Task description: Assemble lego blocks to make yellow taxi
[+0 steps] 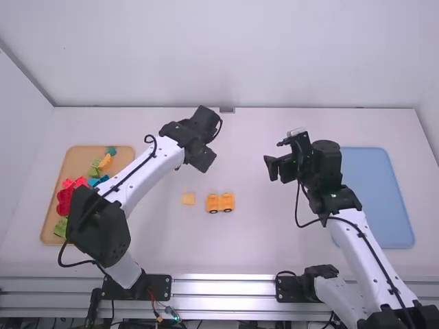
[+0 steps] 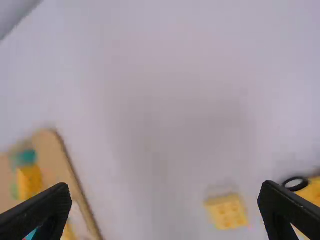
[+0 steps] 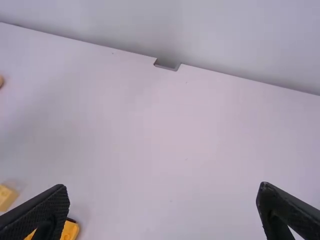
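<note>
Left gripper [image 1: 202, 157]: above the table, on the far side of a small yellow block [image 1: 188, 199]; fingers spread wide, nothing between them, touching nothing. Right gripper [image 1: 278, 168]: above the table, farther right; fingers likewise wide apart, empty, clear of every block.

Wooden tray [image 1: 77, 164], at left: loose blocks in red [image 1: 64, 201], green [image 1: 94, 168], blue [image 1: 103, 179], yellow-orange [image 1: 105, 162] and teal [image 1: 110, 151]. Small yellow block: lying on the table right of the tray, studs on top. Yellow car [image 1: 220, 202], partly built: on the table just right of that block, not touching it; two raised yellow parts with a gap between, black wheels [image 1: 228, 210] along the near side. Blue tray [image 1: 377, 199]: at right, beyond the right gripper.

Obscured, left to right: the wooden tray's near right part, behind the left arm; its yellow-orange block, blurred in the left wrist view; the car, partly covered by a finger in both wrist views; the blue tray's left edge, partly behind the right arm.
</note>
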You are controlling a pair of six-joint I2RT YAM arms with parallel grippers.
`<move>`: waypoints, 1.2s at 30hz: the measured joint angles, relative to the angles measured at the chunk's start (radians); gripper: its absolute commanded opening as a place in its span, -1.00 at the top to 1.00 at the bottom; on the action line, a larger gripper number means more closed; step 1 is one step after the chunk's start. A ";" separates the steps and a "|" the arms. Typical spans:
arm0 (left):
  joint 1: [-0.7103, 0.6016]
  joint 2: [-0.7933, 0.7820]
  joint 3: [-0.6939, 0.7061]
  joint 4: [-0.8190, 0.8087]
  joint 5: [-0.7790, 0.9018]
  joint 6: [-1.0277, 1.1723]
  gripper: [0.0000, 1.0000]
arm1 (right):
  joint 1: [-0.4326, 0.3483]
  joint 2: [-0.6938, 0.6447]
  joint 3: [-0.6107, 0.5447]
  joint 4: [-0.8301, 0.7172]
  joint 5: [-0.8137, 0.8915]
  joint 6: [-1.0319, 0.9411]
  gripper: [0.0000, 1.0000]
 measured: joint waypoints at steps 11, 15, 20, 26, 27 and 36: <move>0.249 0.000 -0.100 -0.102 0.613 1.006 -0.98 | 0.000 0.000 0.000 0.000 0.000 -0.007 -0.97; 0.396 0.000 -0.214 -0.082 0.908 1.370 -0.99 | 0.000 0.000 0.000 -0.001 -0.001 -0.005 -0.97; 0.521 0.000 -0.416 0.016 1.162 1.672 -0.99 | 0.000 0.000 0.000 -0.002 -0.001 -0.003 -0.97; 0.540 0.086 -0.512 0.204 1.304 1.713 -0.98 | 0.018 0.000 0.000 -0.006 0.001 -0.003 -0.97; 0.540 0.126 -0.515 0.223 1.321 1.705 -0.98 | 0.027 0.000 0.000 -0.006 0.001 -0.003 -0.97; 0.540 0.296 -0.519 0.259 1.365 1.709 -0.98 | 0.081 0.001 0.000 -0.060 -0.001 -0.080 -0.97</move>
